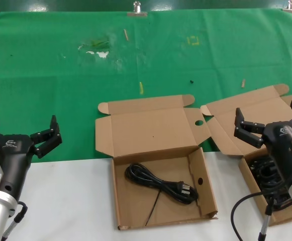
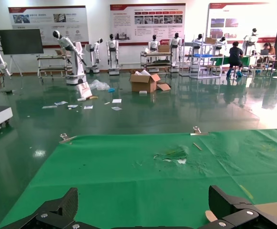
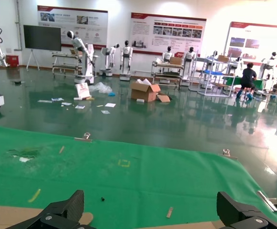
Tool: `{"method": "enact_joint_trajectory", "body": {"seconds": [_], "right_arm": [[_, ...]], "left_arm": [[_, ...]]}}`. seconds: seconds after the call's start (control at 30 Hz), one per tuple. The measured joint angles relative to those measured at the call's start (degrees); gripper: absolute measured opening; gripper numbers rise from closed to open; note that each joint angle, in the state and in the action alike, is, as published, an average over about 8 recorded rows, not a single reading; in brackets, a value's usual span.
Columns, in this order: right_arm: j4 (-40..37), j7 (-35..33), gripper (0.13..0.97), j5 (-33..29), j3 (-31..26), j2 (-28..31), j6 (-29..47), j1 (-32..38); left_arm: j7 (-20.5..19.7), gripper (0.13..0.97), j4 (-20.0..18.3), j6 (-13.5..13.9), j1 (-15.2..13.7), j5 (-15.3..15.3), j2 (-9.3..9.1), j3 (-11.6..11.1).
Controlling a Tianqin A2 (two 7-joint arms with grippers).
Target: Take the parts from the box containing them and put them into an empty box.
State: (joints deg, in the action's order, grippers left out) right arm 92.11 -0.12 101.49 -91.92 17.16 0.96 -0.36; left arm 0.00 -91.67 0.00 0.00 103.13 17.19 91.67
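Head view: brown cardboard box with round holes (image 1: 158, 145) sits mid-counter, one looped black cord (image 1: 161, 183) inside. Right of it, a like brown box (image 1: 251, 173) holds the black cord tangle (image 1: 265, 170). Right gripper (image 1: 271, 123) hovers over that tangle, fingers spread, likely staged for a pick. Left gripper (image 1: 22, 133), left of the holed box, fingers apart, idle.

Left wrist view: fingers (image 2: 57, 210) wide over green cloth (image 2: 128, 176).

Right wrist view: fingers (image 3: 62, 212) wide, nothing held.

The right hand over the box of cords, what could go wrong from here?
The right hand hovers open over the tangled cords in the right box, so it might lift several cords at once, or snag a loop. The cord already in the middle box could get tangled with the next one dropped in.
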Motion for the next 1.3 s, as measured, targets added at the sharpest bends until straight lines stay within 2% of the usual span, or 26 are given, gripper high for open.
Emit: {"method": "enact_joint_trajectory", "body": {"seconds": [1.3], "right_arm": [[0.0, 0.0, 0.966, 0.0, 0.0, 0.0, 0.0, 0.0]], "left_arm": [[0.0, 0.966, 0.0, 0.0, 0.0, 0.0, 0.00, 0.0]]}}
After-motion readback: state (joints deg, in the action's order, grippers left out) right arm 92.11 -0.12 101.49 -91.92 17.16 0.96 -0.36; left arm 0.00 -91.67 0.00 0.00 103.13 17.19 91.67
